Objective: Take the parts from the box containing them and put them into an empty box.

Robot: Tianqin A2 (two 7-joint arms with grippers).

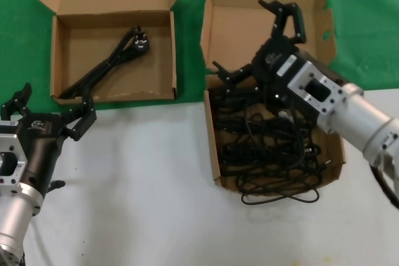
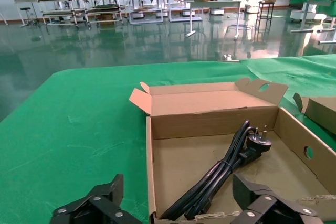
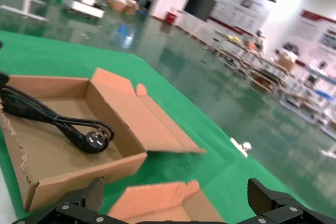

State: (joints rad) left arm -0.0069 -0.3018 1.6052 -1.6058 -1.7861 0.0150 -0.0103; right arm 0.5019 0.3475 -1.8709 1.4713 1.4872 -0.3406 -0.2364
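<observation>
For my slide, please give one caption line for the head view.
Open right gripper hovers over the tangled cords in the square box; one cord lies in the wide box.

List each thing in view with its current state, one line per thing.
Left box: lid open, holds one power cord.
Power cord: lying diagonally in the left box.
Right box: lid open, full of tangled cords, one loop hanging over the front edge.
Right gripper: open, over the right box.
Left gripper: open, idle near the left box.
</observation>
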